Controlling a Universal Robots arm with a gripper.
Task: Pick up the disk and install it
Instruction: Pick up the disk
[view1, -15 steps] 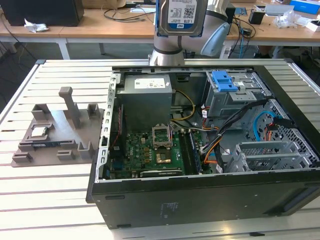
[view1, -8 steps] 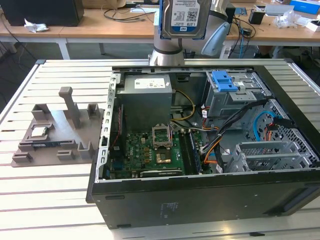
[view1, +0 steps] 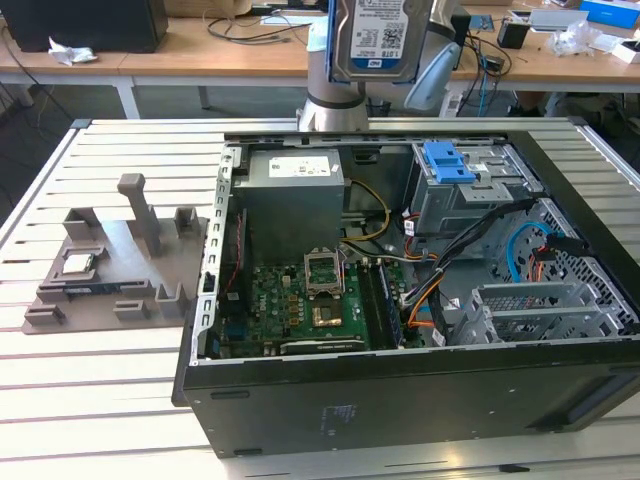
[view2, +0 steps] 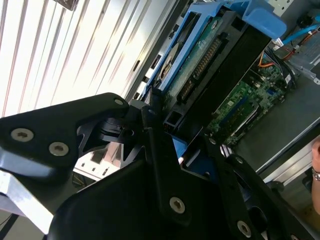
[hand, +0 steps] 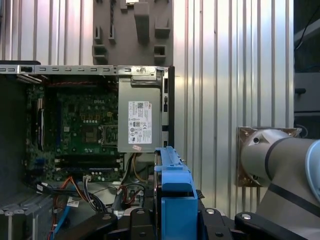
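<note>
High over far side of open computer case (view1: 400, 400), disk (view1: 380, 40) hangs upright, label face toward exterior camera, well clear of chassis. Gripper (view2: 159, 117) jaws clamped on disk's blue caddy. I judge pick-up done, install not yet done. Fitting calls for squaring disk to drive cage (view1: 470, 200) at near right of case, minding loose cables (view1: 470, 250) beside it. Writing: white-and-blue label on disk, white sticker on power supply (view1: 295, 195); print too small for me to read.
</note>
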